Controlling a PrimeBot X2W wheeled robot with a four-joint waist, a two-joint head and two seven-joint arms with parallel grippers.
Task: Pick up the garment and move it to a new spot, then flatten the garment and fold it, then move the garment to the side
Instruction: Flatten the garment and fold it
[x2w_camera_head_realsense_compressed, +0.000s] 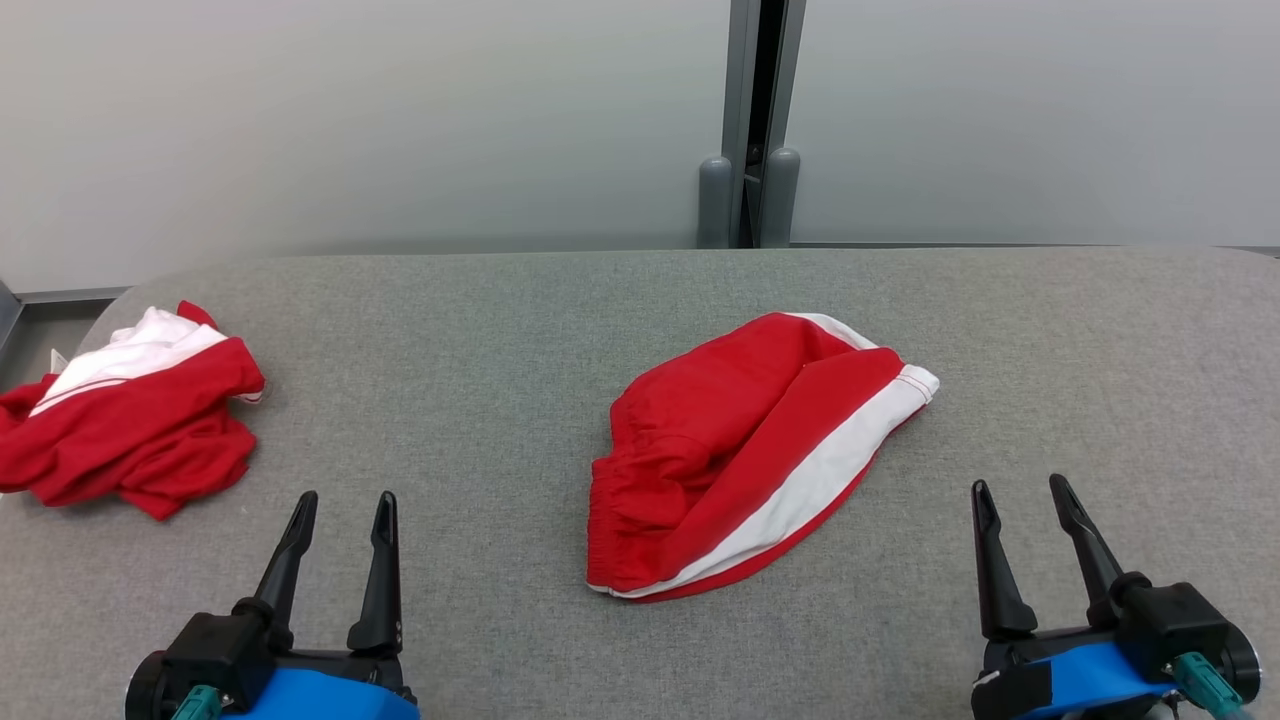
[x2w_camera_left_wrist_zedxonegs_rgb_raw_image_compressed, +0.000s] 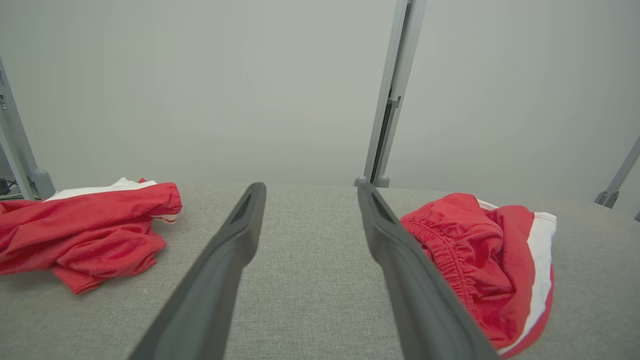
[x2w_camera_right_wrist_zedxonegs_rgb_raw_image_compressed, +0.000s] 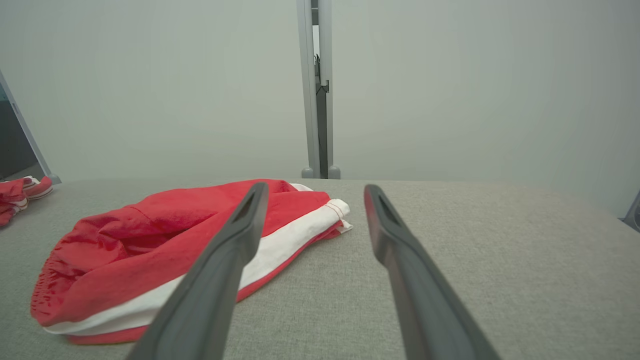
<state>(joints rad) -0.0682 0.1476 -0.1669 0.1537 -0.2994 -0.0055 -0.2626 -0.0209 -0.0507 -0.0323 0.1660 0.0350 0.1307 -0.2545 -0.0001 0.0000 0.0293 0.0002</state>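
A red garment (x2w_camera_head_realsense_compressed: 740, 450) with a white side stripe and a gathered elastic waistband lies loosely doubled over in the middle of the grey fabric table (x2w_camera_head_realsense_compressed: 480, 350). In the left wrist view the garment (x2w_camera_left_wrist_zedxonegs_rgb_raw_image_compressed: 480, 250) is to the right of my fingers; in the right wrist view the garment (x2w_camera_right_wrist_zedxonegs_rgb_raw_image_compressed: 150, 240) is to the left, partly behind one finger. My left gripper (x2w_camera_head_realsense_compressed: 347, 498) (x2w_camera_left_wrist_zedxonegs_rgb_raw_image_compressed: 311, 187) hovers open near the front left with nothing between its fingers. My right gripper (x2w_camera_head_realsense_compressed: 1020, 485) (x2w_camera_right_wrist_zedxonegs_rgb_raw_image_compressed: 315, 186) stands open at the front right, also holding nothing. Neither touches the garment.
A second red and white garment (x2w_camera_head_realsense_compressed: 130, 420) (x2w_camera_left_wrist_zedxonegs_rgb_raw_image_compressed: 90, 230) lies crumpled at the table's left edge. Pale wall panels with a grey upright post (x2w_camera_head_realsense_compressed: 750, 130) stand behind the table's far edge. Bare grey cloth lies between the two garments and right of the middle one.
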